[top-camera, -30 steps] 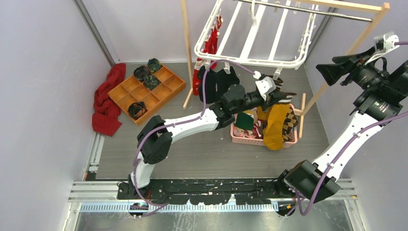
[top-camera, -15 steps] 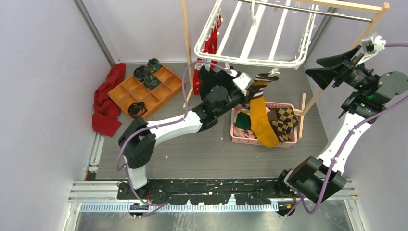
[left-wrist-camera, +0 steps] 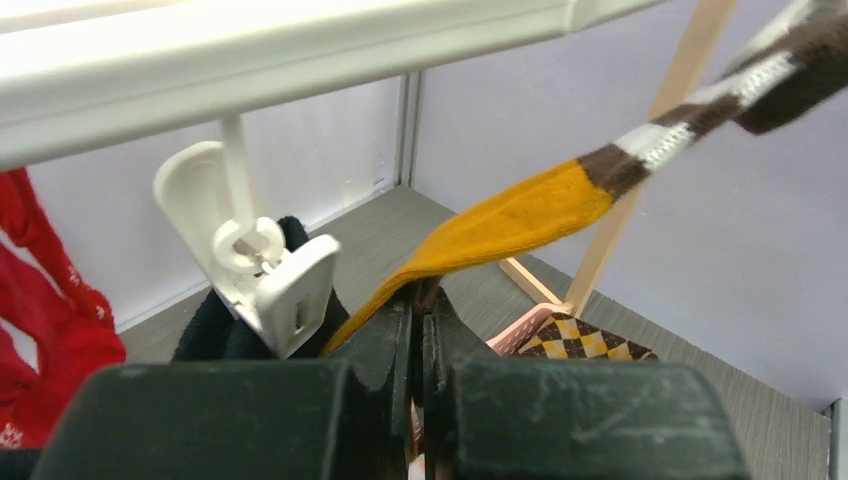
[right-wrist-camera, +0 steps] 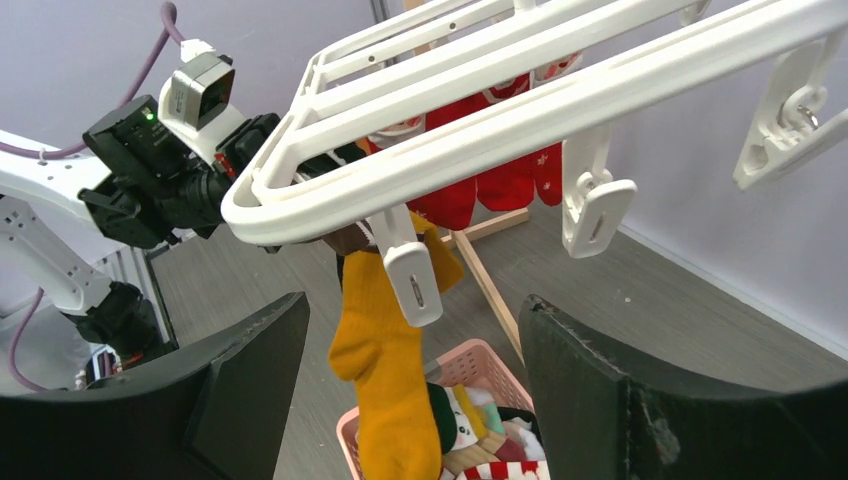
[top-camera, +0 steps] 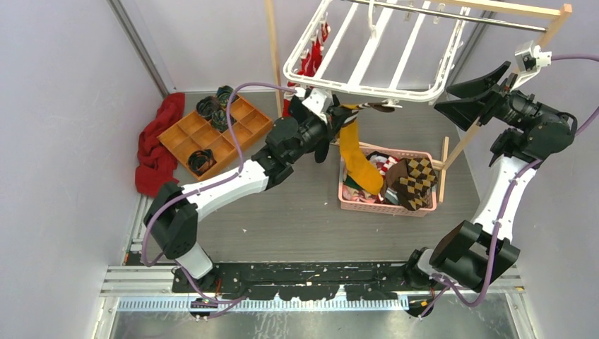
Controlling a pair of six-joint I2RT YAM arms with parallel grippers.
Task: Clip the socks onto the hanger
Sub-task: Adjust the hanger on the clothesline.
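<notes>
Over the grey counter (top-camera: pixel 282 219), the left end effector (top-camera: pixel 329 121) clamps the yellow sock (top-camera: pixel 357 162) under the hanger (top-camera: pixel 367 90). The right end effector (top-camera: pixel 466 100), wide apart, must next pinch a clip (left-wrist-camera: pixel 270 290) open.

The mustard-yellow sock (top-camera: pixel 357 161) has a brown-white striped cuff; hanger (top-camera: pixel 367 90) white, basket (top-camera: pixel 381 207) pink.

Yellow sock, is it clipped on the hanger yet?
Only by one end of its cuff, it seems: the left gripper, shut, holds the yellow sock up beside a clip under the hanger.
</notes>
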